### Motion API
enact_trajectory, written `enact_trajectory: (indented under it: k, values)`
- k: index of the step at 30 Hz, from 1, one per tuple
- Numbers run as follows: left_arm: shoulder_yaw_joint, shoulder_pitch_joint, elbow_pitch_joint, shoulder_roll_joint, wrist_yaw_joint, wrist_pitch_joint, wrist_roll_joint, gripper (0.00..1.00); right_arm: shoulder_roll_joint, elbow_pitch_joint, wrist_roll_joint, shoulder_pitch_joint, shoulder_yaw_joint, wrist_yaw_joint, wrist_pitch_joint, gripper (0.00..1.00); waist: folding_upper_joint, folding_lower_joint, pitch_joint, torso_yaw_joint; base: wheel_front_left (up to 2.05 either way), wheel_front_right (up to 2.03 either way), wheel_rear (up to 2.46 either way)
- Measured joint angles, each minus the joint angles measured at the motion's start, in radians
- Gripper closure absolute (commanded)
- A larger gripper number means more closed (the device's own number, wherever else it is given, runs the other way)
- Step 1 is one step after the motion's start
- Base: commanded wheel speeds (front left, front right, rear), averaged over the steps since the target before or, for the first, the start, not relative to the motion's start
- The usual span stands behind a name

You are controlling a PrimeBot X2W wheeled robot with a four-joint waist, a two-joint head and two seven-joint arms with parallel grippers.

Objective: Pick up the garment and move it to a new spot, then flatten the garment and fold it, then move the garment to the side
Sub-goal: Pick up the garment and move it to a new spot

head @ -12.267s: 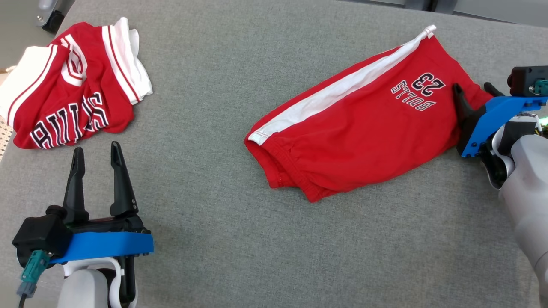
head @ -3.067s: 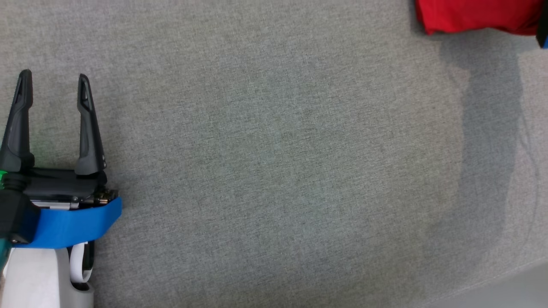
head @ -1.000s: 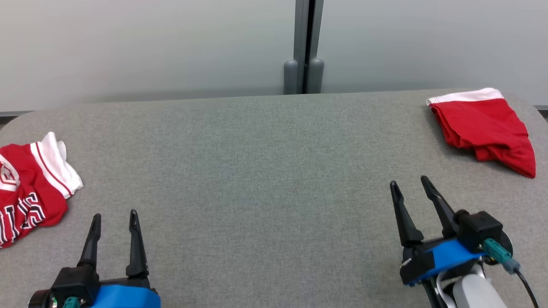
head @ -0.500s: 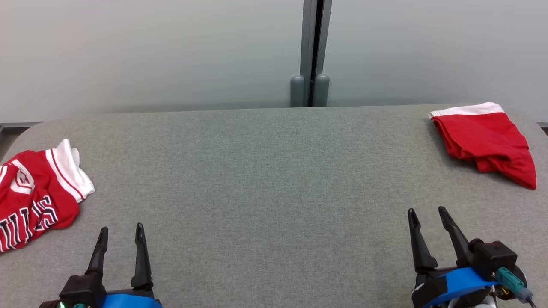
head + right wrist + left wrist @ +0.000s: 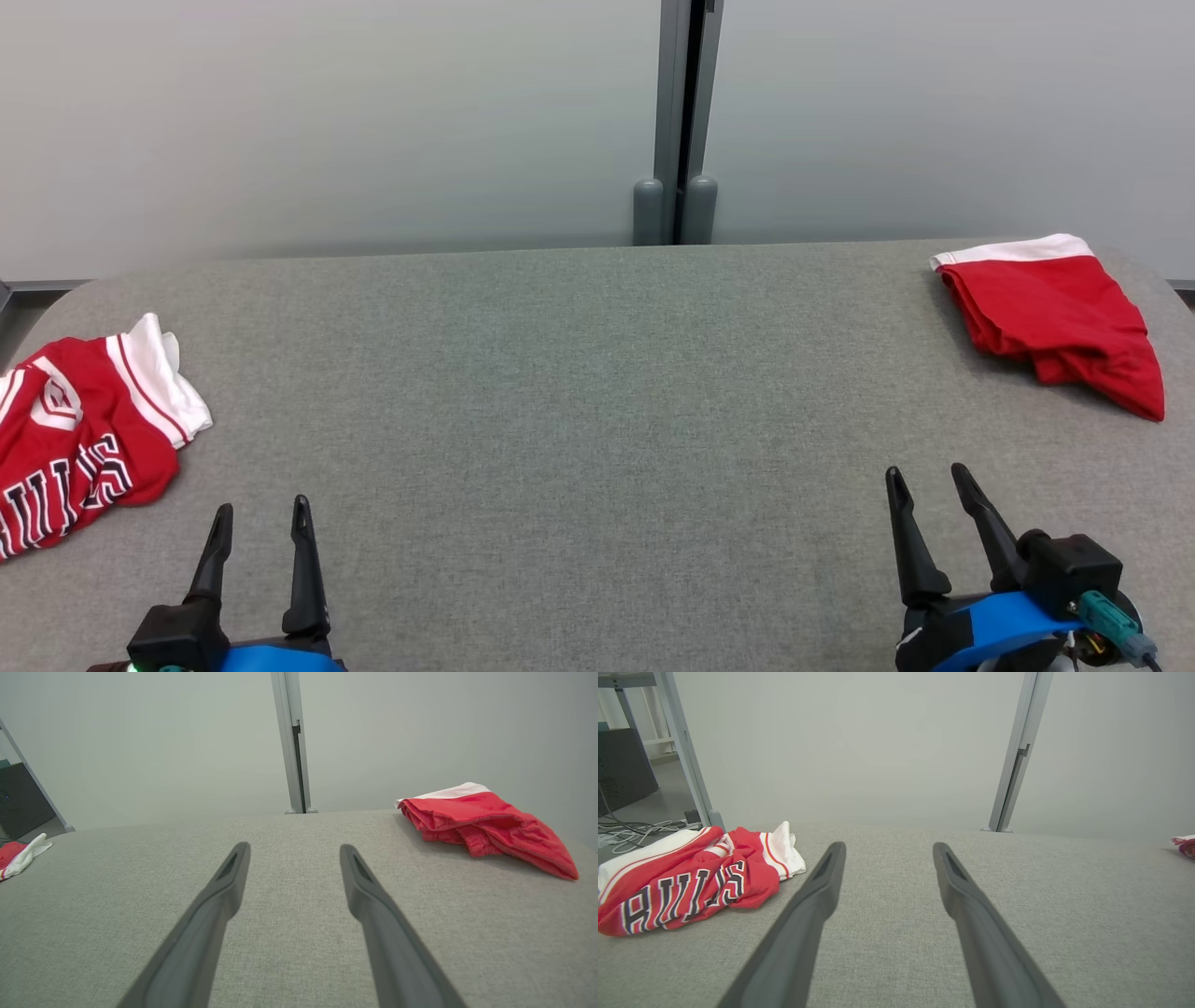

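A red garment, shorts with a white band [image 5: 1055, 313], lies folded in a small bundle at the far right of the grey padded table [image 5: 597, 392]; the right wrist view has it at the upper right [image 5: 486, 826]. My right gripper [image 5: 926, 469] is open and empty near the front right, well short of the shorts. At the front left my left gripper [image 5: 261, 505] is open too, with nothing between its fingers. A crumpled red and white jersey [image 5: 84, 439] lies at the left edge, left of the left gripper [image 5: 888, 845].
A pale wall with a grey vertical post [image 5: 674, 121] rises behind the table. The table's rounded corners show at the far left and right. In the left wrist view, cables [image 5: 630, 833] lie on the floor beyond the jersey [image 5: 691, 882].
The head camera has tilted, so the whole picture sits lower. Both grippers have drawn back toward the near edge and stay open. Earlier, the shorts lay spread mid-table beside the right gripper.
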Motion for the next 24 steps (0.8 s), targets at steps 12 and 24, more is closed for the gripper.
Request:
enact_trajectory:
  k: [12,24]
  values:
    - [0.003,-0.006,0.01,0.004,0.002,0.0,0.022,0.0,0.001,0.013,0.008,0.009,0.025,0.0,0.0,0.0,0.0,0.0,0.0,0.045,0.0,0.0,0.0]
    - [0.019,-0.018,-0.011,0.014,0.019,0.0,0.024,0.0,0.001,0.014,0.028,-0.007,0.057,0.0,0.0,0.0,0.0,0.0001,0.026,0.162,0.0,0.0,0.0]
